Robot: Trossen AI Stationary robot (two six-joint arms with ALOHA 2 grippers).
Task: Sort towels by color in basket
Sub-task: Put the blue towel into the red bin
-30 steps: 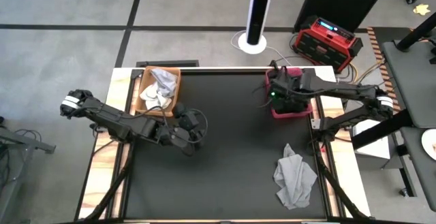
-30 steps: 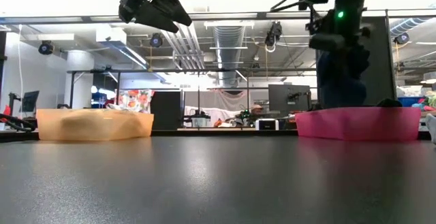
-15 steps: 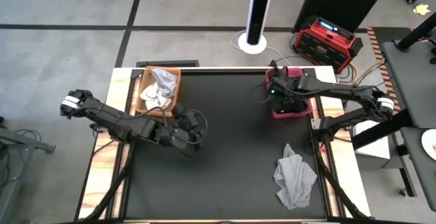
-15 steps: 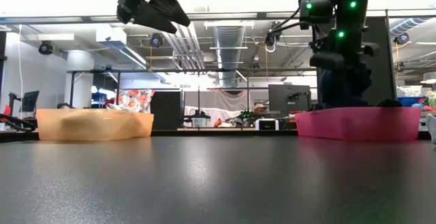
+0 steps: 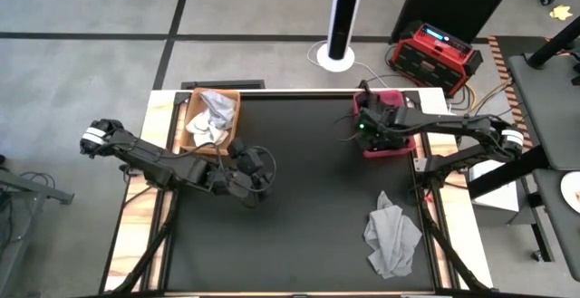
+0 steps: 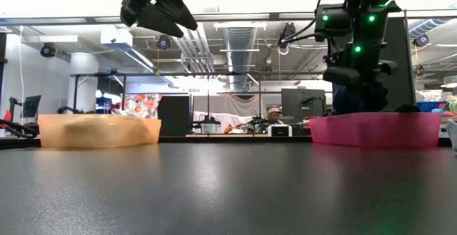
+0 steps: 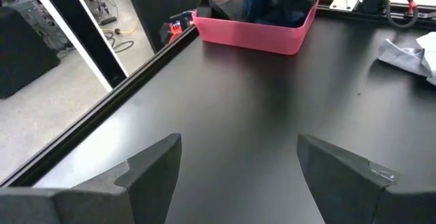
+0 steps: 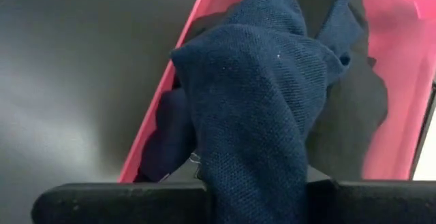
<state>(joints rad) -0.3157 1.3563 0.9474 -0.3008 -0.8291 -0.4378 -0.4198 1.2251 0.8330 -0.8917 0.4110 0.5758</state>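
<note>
The right hand is clamped on a soft, light navy towel, best held by a bunched fold, while the left hand hangs apart.

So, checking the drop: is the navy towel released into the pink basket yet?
Not yet. The right gripper is shut on the navy towel, which hangs above the pink basket.

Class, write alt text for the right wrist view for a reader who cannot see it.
A navy blue towel hangs from the right gripper, whose jaws are shut on it, over the pink basket. A black towel lies inside the basket, which sits on the dark table.
</note>
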